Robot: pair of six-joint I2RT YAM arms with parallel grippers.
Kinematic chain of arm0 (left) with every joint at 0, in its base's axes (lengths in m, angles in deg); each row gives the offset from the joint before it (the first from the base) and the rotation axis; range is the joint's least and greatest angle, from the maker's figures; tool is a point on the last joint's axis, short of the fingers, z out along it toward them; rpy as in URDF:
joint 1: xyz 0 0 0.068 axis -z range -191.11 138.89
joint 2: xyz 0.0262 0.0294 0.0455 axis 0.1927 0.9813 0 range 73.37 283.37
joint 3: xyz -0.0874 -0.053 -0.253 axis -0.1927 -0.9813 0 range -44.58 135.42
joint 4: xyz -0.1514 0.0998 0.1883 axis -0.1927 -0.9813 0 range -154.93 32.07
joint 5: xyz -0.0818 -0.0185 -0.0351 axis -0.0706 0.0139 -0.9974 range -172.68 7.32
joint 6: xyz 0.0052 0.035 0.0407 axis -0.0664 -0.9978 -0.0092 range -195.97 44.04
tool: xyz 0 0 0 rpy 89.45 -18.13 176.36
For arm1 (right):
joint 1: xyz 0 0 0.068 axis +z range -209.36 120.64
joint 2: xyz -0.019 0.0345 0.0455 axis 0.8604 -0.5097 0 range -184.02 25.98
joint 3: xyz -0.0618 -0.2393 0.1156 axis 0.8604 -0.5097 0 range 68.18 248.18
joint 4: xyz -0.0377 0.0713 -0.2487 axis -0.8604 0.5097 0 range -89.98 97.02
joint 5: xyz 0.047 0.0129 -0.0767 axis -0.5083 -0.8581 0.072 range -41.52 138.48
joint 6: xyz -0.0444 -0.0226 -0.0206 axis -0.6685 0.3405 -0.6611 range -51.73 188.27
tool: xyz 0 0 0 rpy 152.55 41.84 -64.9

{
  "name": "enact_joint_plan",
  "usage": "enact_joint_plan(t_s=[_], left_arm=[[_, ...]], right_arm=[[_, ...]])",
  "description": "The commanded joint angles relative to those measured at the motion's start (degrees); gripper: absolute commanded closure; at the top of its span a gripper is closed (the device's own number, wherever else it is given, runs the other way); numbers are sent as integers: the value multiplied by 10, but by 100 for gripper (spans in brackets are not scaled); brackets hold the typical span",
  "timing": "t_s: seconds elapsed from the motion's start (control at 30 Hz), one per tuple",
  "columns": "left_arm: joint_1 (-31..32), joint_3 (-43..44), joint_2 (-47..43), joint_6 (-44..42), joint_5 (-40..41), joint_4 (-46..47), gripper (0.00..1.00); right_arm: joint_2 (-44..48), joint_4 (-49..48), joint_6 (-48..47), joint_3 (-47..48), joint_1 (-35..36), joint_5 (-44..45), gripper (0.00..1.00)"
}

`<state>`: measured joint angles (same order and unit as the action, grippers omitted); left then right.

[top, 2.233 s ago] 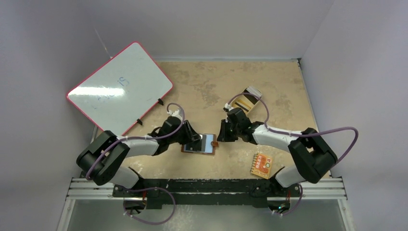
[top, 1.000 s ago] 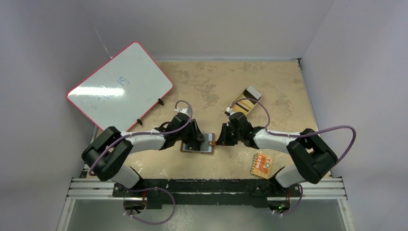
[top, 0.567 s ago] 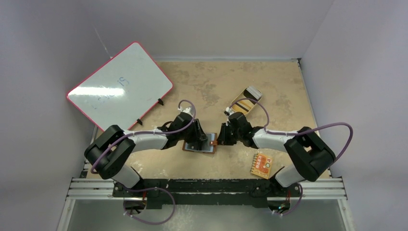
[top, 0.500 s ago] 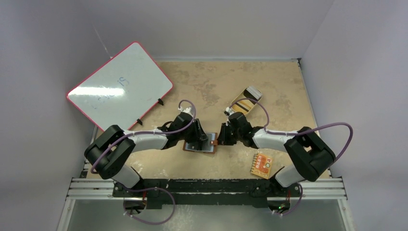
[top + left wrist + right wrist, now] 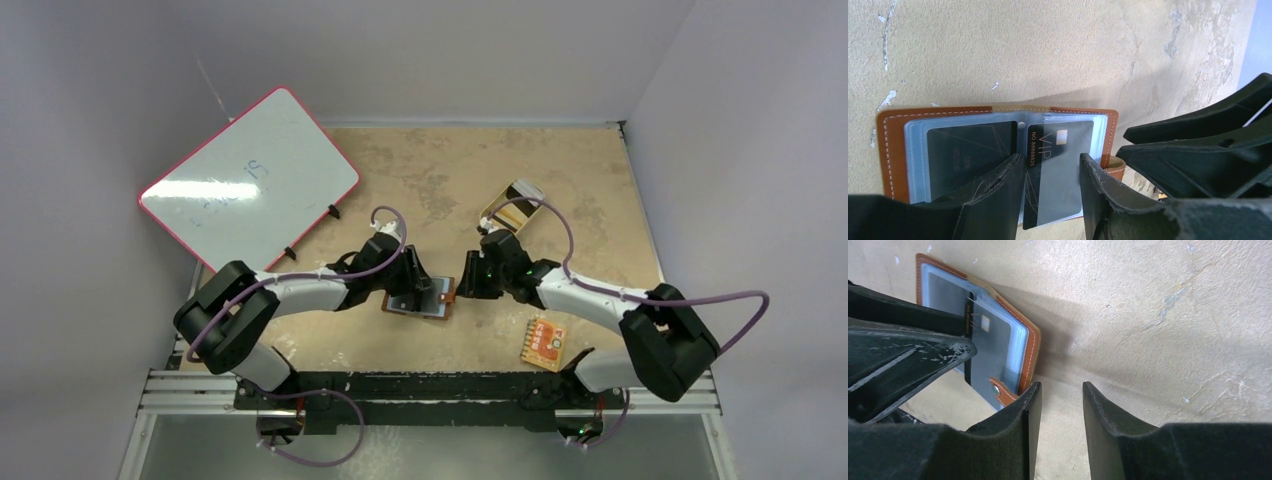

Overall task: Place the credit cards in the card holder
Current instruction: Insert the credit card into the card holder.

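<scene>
The card holder lies open on the table, a brown wallet with bluish clear pockets; it also shows in the left wrist view and the right wrist view. One black credit card sits in its left pocket. A second black card marked VIP is partly in the right pocket, its near end sticking out. My left gripper is part open over this card. My right gripper is open and empty, just right of the wallet's snap tab.
A red-rimmed whiteboard leans at the back left. A tan dish with items stands behind the right gripper. An orange-red patterned notebook lies at the front right. Walls close in the table on three sides.
My left gripper has moved right over the open wallet. My right gripper has shifted slightly right, away from the wallet's edge, and its elbow has swung outward.
</scene>
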<state>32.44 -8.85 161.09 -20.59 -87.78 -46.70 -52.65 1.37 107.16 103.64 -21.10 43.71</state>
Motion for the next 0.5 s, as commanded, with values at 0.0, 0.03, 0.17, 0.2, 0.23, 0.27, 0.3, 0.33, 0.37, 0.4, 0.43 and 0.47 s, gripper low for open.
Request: enact_joint_plan(t_s=[0.0, 0.03, 0.17, 0.2, 0.23, 0.27, 0.3, 0.33, 0.37, 0.4, 0.43, 0.47], left_arm=[[3, 11, -6, 5, 0, 15, 59], [3, 14, -3, 3, 0, 12, 59], [3, 21, 8, -4, -1, 5, 65], [3, 22, 10, -2, -1, 6, 65], [3, 22, 14, -1, -5, 9, 65], [2, 22, 17, 0, -7, 12, 65], [3, 21, 18, 2, -9, 13, 64], [3, 22, 20, 2, -10, 13, 63], [4, 22, 22, 2, -10, 13, 62], [3, 22, 23, 1, -9, 13, 62], [3, 21, 23, 2, -8, 12, 61], [3, 20, 24, 2, -8, 11, 61]], right_arm=[[32, 6, -1, 17, 2, 22, 62], [38, -8, 1, 11, 2, 16, 63], [33, -68, 16, 3, 2, 7, 63], [28, -72, 22, 3, 2, 4, 63], [24, -78, 28, 3, 2, 4, 63], [19, -80, 32, 0, 2, 2, 63], [16, -81, 35, -4, 2, 0, 63], [11, -81, 38, -6, 2, -7, 63], [6, -82, 41, -10, 3, -14, 63], [1, -85, 43, -11, 2, -17, 63], [-4, -89, 42, -13, 2, -17, 63], [-6, -97, 40, -16, 2, -17, 63]])
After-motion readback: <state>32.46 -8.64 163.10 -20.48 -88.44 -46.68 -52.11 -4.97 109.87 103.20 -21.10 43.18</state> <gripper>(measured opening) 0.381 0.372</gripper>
